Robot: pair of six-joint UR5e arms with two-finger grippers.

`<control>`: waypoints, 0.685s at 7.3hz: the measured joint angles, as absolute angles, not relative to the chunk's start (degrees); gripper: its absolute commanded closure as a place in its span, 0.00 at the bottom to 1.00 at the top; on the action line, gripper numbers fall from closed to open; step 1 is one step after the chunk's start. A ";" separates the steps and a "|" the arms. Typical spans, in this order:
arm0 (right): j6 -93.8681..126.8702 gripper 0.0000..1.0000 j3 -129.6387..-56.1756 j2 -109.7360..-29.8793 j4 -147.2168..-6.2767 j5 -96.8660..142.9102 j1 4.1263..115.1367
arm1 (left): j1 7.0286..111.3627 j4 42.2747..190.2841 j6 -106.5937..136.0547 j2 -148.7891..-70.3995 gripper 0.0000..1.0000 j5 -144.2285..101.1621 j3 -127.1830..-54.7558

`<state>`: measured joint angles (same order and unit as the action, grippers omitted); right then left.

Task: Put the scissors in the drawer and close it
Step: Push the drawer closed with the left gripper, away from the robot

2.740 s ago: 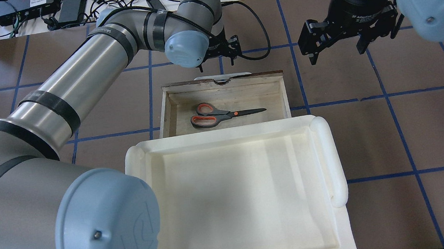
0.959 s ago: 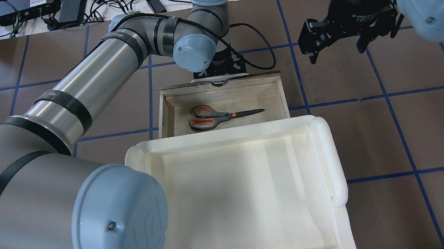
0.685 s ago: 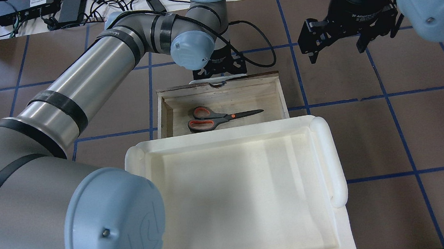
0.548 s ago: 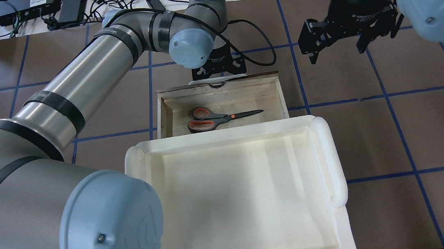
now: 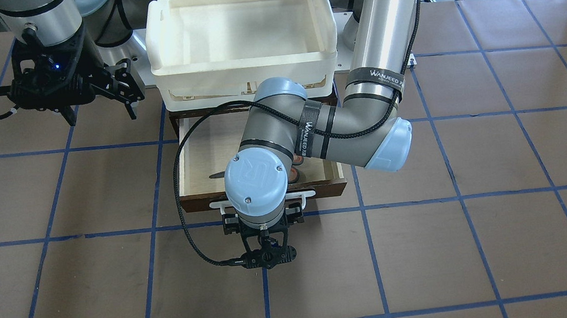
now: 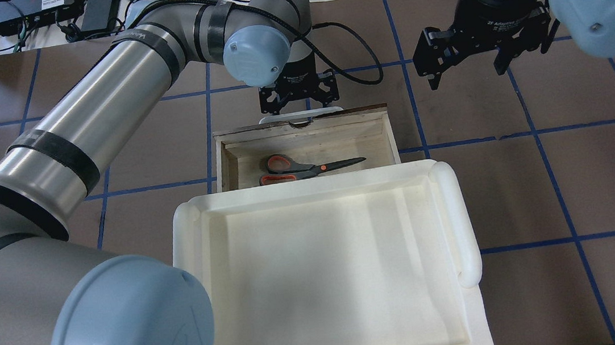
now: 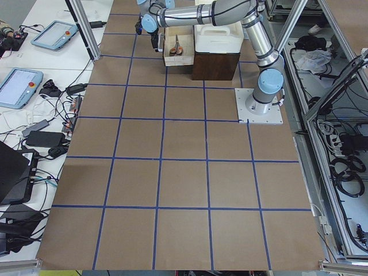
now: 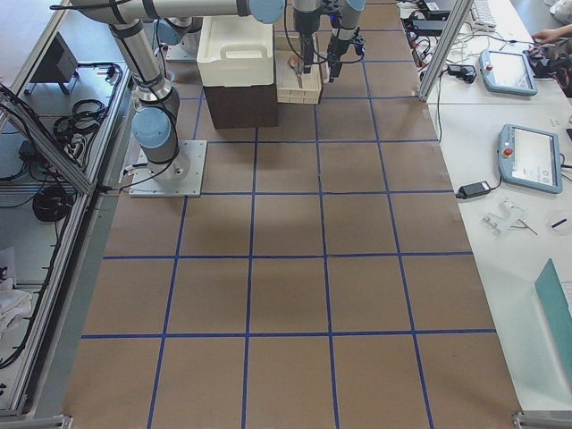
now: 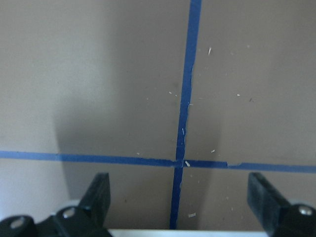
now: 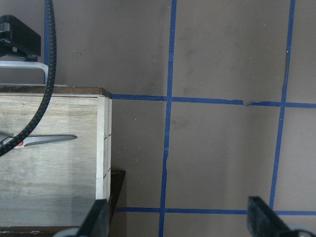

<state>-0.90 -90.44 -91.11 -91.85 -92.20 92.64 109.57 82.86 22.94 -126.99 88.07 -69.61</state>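
Note:
The scissors [image 6: 307, 168] lie flat inside the wooden drawer [image 6: 389, 129], blades pointing right, with the lower handle loop partly under the bin's rim. A blade also shows in the right wrist view [image 10: 49, 140]. The drawer is partly open; its dark brown front [image 5: 329, 188] carries a white bar handle [image 6: 301, 115]. My left gripper [image 6: 299, 90] is open and empty, right at the handle on the drawer's far side; its fingers [image 9: 98, 197] are spread wide above the handle's edge. My right gripper [image 6: 464, 61] is open and empty, hovering right of the drawer.
A large white plastic bin [image 6: 461, 225] sits on top of the dark brown cabinet [image 7: 215, 63] that houses the drawer. A black cable [image 5: 181, 191] loops from the left wrist over the drawer's side. Brown table with blue tape lines all around.
My left gripper came to the drawer's handle and moved toward the robot. The drawer slid a little further under the bin, and the scissors went with it. The right arm has not moved.

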 measured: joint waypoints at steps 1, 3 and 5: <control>-0.94 0.00 -90.44 -91.12 -91.92 -92.20 92.64 | 109.64 84.14 22.96 -126.22 0.00 88.04 -69.83; -0.95 0.00 -90.44 -91.14 -92.20 -92.20 92.64 | 109.74 85.91 23.07 -124.51 0.00 87.99 -71.29; -0.89 0.00 -90.44 -91.14 -92.41 -92.20 92.64 | 109.77 86.58 23.09 -122.35 0.00 88.01 -74.32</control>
<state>-0.89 -90.44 -91.14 -92.41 -92.20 92.64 109.77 86.58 23.09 -122.35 88.01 -74.32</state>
